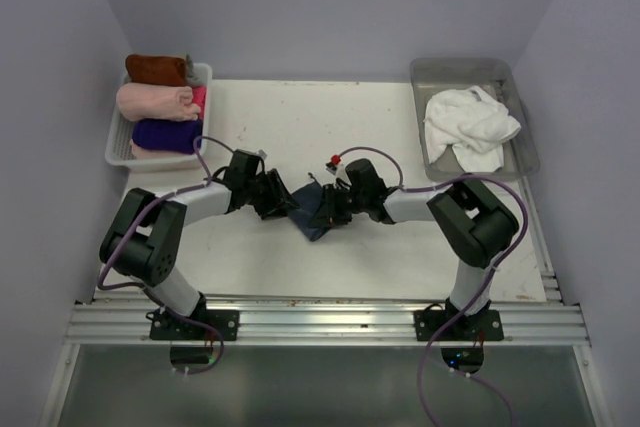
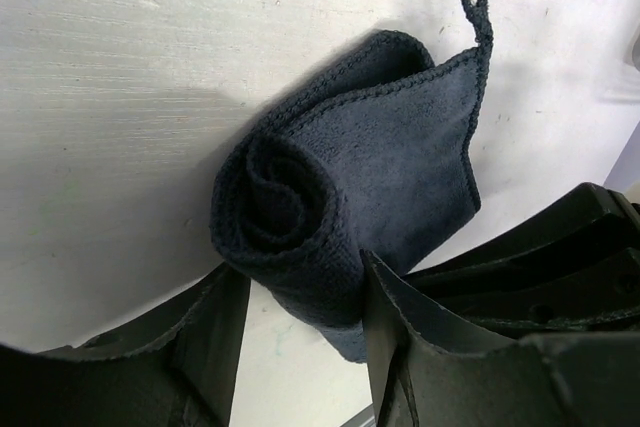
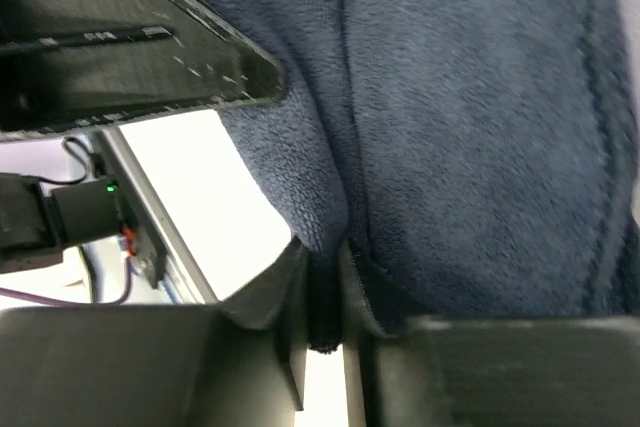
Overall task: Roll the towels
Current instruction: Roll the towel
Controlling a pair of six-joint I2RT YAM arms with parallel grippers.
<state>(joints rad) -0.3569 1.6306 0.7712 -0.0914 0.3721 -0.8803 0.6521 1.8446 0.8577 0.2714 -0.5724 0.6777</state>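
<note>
The dark slate-blue towel (image 1: 312, 212) lies mid-table, partly rolled; its spiral end shows in the left wrist view (image 2: 290, 197), with a flat flap trailing off. My left gripper (image 1: 282, 202) is part shut, its jaws gripping the roll's near end (image 2: 305, 317). My right gripper (image 1: 335, 205) is shut on a fold of the towel's edge (image 3: 325, 287). The white towel (image 1: 470, 125) lies crumpled in the clear tray (image 1: 520, 152). The rust-brown towel (image 1: 155, 69) lies rolled in the white basket (image 1: 115, 142).
The basket at the back left also holds a pale pink roll (image 1: 155, 100) and a deep purple roll (image 1: 165, 134). The clear tray stands at the back right. A metal rail (image 1: 320, 322) runs along the near edge. Walls close in on both sides.
</note>
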